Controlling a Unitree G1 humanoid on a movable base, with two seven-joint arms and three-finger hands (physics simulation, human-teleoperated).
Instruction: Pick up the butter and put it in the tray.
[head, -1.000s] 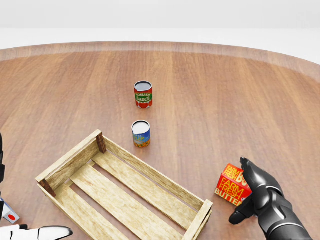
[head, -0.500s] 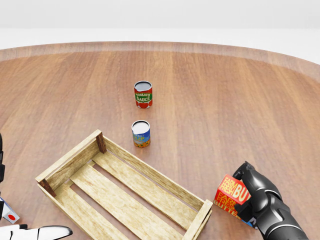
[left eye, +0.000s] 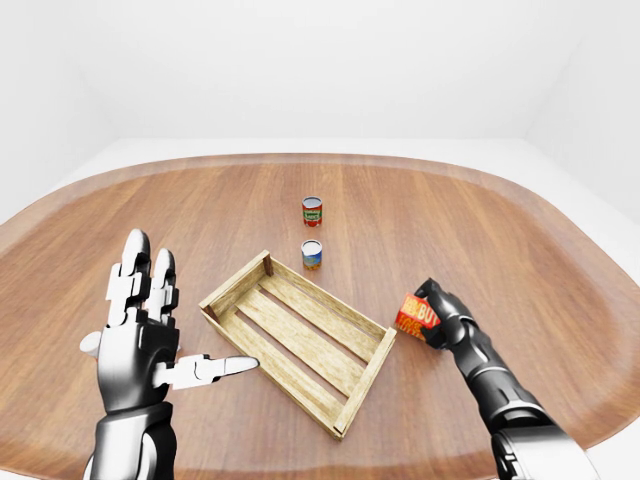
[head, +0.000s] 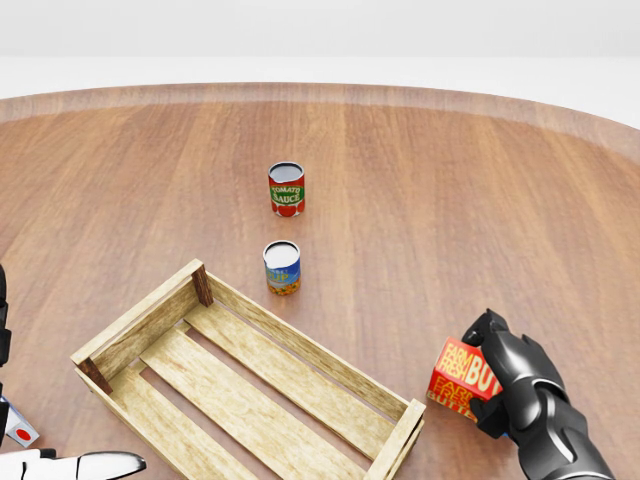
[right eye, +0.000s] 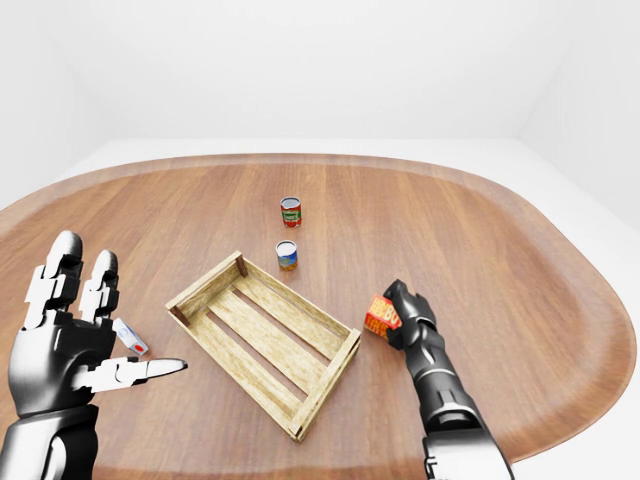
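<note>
The right robot hand (head: 505, 385) grasps the butter (head: 463, 377), a red and orange box, its dark fingers (head: 487, 330) wrapped round the box's right side near the bottom right of the head view. A second ago the box sat flat on the tabletop (head: 450, 180) with the hand only pressed against it; now it is tipped and appears lifted slightly clear of the wood, though no view shows the gap under it plainly. That suggests the pick-up is done and the carry is what remains.

The tray (head: 250, 385), a slatted wooden crate with nothing in it, lies just to the left of the butter, its near right corner close beside the box. A short move leftward and over the rim should bring the box above the slats; the raised rim at that corner is the likeliest thing to catch it.

The left robot hand (left eye: 140, 335) is held up with its fingers spread, grasping nothing, to the left of the tray. A tomato sauce can (head: 286, 188) and a second, blue-labelled can (head: 282, 267) stand farther out on the tabletop, beyond the tray and untouched. A small white and red object (right eye: 130, 337) lies at the near left; its kind cannot be told.
</note>
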